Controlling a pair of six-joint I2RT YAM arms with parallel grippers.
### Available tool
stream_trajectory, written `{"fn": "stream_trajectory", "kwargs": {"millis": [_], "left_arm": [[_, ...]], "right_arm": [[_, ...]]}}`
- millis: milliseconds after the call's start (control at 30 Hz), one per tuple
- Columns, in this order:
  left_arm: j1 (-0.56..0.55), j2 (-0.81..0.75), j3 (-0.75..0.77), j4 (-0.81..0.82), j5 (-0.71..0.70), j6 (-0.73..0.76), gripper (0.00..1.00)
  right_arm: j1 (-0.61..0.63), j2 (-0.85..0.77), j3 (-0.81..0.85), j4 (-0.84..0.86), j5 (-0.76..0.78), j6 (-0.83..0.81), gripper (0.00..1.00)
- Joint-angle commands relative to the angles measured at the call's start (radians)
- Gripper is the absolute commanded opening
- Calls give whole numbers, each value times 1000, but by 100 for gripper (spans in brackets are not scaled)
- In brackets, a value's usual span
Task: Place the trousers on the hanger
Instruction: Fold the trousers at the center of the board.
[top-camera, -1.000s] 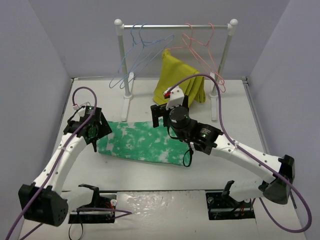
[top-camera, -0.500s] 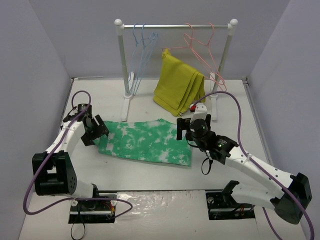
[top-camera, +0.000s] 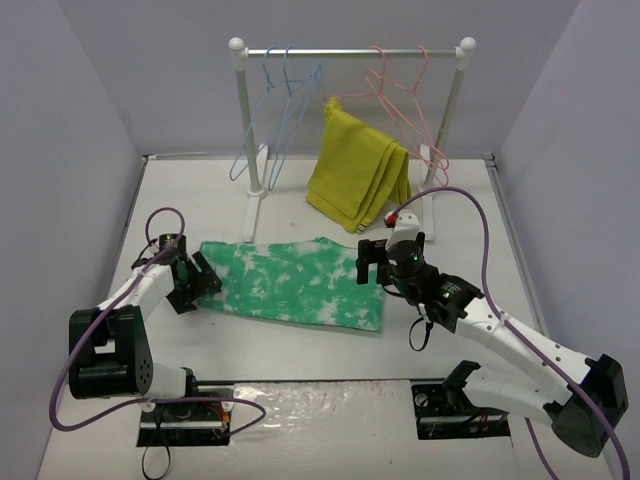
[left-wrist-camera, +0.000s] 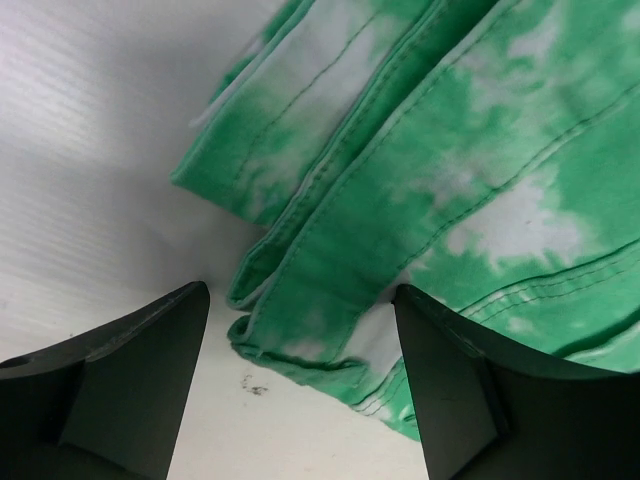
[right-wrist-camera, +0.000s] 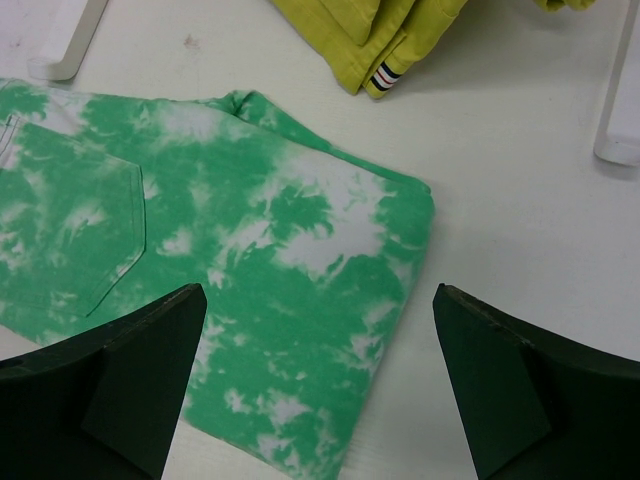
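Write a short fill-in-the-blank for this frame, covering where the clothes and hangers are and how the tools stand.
The trousers lie flat on the ____, off every hanger.
The wire hangers at the left end of the rail are light ____.
The folded garment hanging near the pink hangers is mustard ____.
The left tool and right tool both stand ____, gripping nothing.
Missing words: table; blue; yellow; open.

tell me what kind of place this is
Probably a robot lab test cell: plain grey walls boxing in a white table, left arm and right arm bolted at its near edge, a clothes rack with wire hangers.
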Motion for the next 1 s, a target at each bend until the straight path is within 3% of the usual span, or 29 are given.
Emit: {"fn": "stream_trajectory", "kwargs": {"millis": [0, 100, 333, 533, 733, 867, 967], "left_arm": [[6, -25, -20, 112, 37, -38, 72], [6, -45, -53, 142, 36, -57, 70], [6, -49, -64, 132, 26, -76, 48], [0, -154, 25, -20, -6, -68, 0], [-47, -253, 285, -176, -17, -21, 0], [-60, -191, 472, -195, 26, 18, 0], [-59, -147, 521, -189, 29, 61, 0]], "right_arm": [[-11, -37, -3, 54, -13, -2, 95], [-15, -45, -8, 54, -13, -2, 95], [-23, -32, -5, 54, -23, -8, 95], [-24, -24, 8, 54, -22, -8, 95], [-33, -25, 19, 54, -4, -17, 95], [-42, -20, 22, 54, -2, -20, 95], [-45, -17, 25, 54, -8, -20, 95]]}}
